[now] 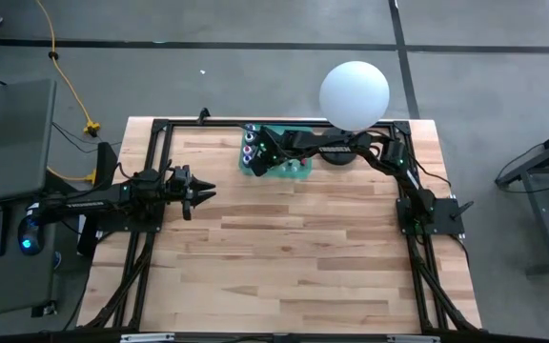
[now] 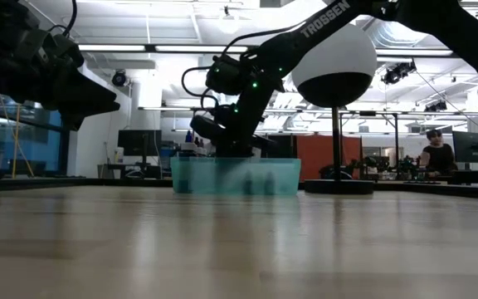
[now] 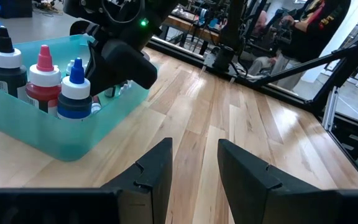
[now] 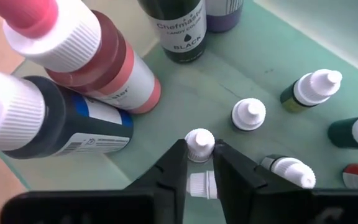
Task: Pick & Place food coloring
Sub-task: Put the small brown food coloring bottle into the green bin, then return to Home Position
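Right wrist view shows the right gripper [image 4: 201, 163] down inside the teal bin [image 4: 353, 37], its fingers straddling a tiny white-capped bottle [image 4: 199, 144]. More small bottles stand at three o'clock; larger red [image 4: 114, 59] and blue [image 4: 73, 124] ones lie at ten o'clock. At the table's nine o'clock, the left gripper [image 1: 201, 191] hovers, parted and empty.

A dark arm [image 2: 247, 91] dips into the teal bin [image 2: 235, 176] (contents blurred) by the bench's far edge.
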Available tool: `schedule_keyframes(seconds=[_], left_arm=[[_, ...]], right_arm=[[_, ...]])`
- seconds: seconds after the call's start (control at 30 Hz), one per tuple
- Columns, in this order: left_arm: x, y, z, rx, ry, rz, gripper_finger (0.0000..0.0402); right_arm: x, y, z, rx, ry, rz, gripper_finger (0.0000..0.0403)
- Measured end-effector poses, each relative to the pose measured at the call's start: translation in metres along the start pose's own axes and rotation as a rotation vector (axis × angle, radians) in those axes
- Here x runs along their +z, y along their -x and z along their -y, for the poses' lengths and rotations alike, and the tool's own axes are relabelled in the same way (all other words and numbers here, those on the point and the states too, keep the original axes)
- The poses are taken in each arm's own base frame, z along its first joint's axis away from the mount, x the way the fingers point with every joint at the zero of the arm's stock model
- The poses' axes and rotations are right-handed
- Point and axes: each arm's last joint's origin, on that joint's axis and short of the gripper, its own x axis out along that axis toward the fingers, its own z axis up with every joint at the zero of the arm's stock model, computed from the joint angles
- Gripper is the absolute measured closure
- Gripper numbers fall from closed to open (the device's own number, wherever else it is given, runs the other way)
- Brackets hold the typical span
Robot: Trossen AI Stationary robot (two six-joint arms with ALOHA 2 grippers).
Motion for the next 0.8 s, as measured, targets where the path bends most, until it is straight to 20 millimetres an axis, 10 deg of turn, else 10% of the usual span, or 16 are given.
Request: schedule_keyframes(seconds=[0.8], left_arm=[[0.0,0.0,0.0,0.0,0.0,0.0,0.0275]], right_arm=[[0.0045,0.0082,-0.0013,-0.005,0.024,0.035,0.032]])
